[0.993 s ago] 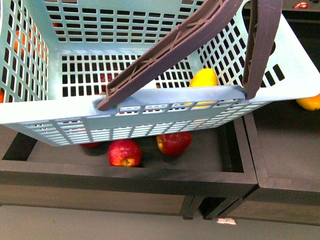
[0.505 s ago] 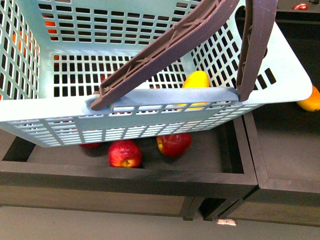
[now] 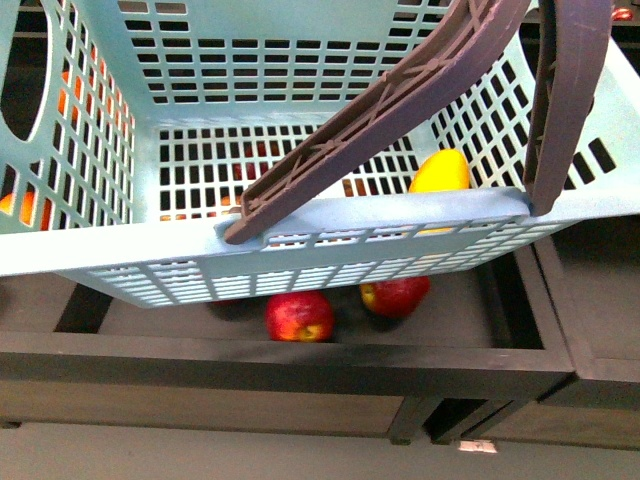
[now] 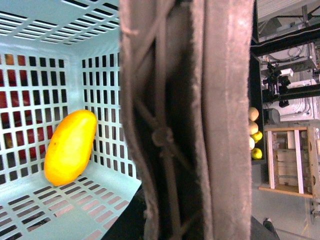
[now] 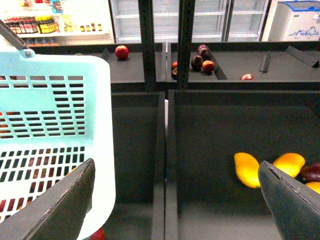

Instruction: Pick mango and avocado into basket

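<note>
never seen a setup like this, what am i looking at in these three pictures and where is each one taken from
This is a robot with two arms, each ending in a gripper. The front view comes from a camera on its body. It shows a light teal slotted plastic basket with brown handles, tilted above a dark bin that holds red apples. One smooth yellow-orange mango lies inside the basket.

The left wrist view is taken right up against the handles, so what grips them cannot be seen. The right wrist view looks past the right gripper, which is open and empty, at more yellow mangoes in a neighbouring bin. No avocado shows in the basket.
</note>
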